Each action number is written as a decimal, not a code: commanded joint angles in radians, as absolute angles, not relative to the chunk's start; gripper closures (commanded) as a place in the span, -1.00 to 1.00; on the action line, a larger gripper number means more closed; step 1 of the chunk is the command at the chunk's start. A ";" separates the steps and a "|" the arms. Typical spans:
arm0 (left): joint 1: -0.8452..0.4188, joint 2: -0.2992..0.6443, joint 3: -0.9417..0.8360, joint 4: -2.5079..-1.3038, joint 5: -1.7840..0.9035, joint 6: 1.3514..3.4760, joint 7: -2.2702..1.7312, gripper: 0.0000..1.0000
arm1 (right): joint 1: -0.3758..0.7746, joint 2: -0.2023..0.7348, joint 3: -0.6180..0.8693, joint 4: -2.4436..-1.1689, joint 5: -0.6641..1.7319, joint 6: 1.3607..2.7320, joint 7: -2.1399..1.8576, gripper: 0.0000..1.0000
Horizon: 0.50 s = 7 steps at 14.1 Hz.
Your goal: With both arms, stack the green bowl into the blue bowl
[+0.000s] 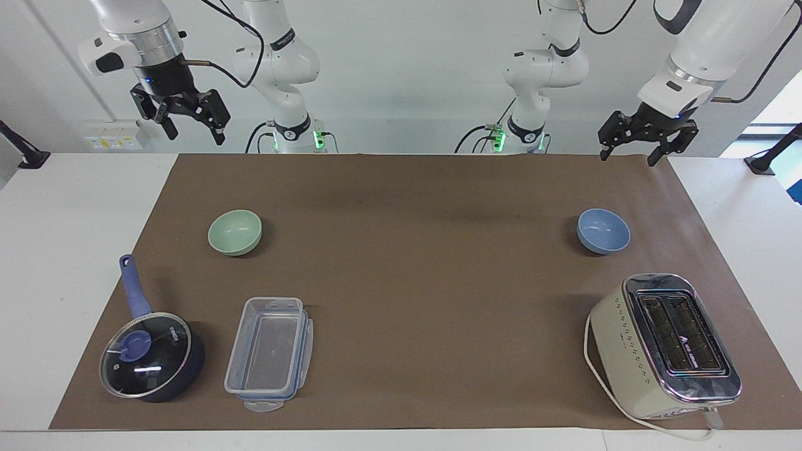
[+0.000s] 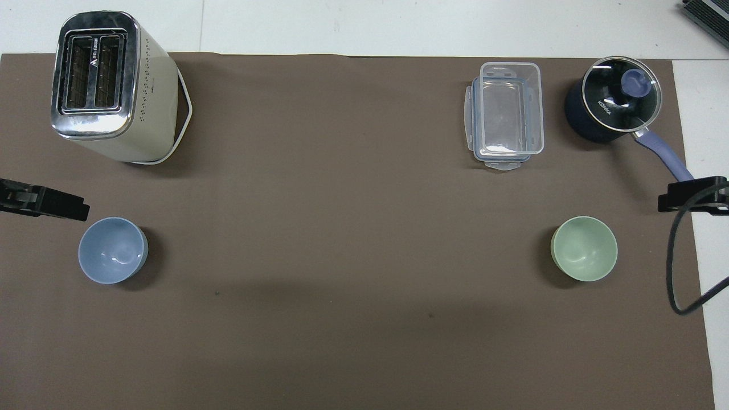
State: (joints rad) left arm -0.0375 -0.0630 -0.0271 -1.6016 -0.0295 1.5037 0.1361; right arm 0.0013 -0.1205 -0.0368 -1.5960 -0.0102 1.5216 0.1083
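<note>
The green bowl (image 1: 235,232) (image 2: 584,248) stands upright and empty on the brown mat toward the right arm's end of the table. The blue bowl (image 1: 603,231) (image 2: 112,250), also upright and empty, stands toward the left arm's end, about as near to the robots as the green one. My right gripper (image 1: 195,134) hangs open and empty high over the mat's right end, above and apart from the green bowl. My left gripper (image 1: 630,156) hangs open and empty in the same way above the blue bowl's end. Neither gripper touches a bowl.
A cream toaster (image 1: 664,344) (image 2: 105,85) stands farther from the robots than the blue bowl. A clear rectangular container (image 1: 269,354) (image 2: 506,114) and a dark blue lidded saucepan (image 1: 150,357) (image 2: 612,105) lie farther out than the green bowl. The brown mat (image 1: 413,282) stretches between the bowls.
</note>
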 commanded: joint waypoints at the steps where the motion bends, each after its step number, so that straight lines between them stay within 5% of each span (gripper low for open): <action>1: -0.038 -0.081 -0.025 -1.620 -0.015 1.508 0.147 -1.00 | -0.014 -0.126 -0.034 -1.601 -0.018 1.509 0.081 -1.00; 7: -0.040 -0.080 -0.025 -1.614 -0.015 1.513 0.140 -1.00 | -0.015 -0.130 -0.035 -1.605 -0.015 1.505 0.081 -1.00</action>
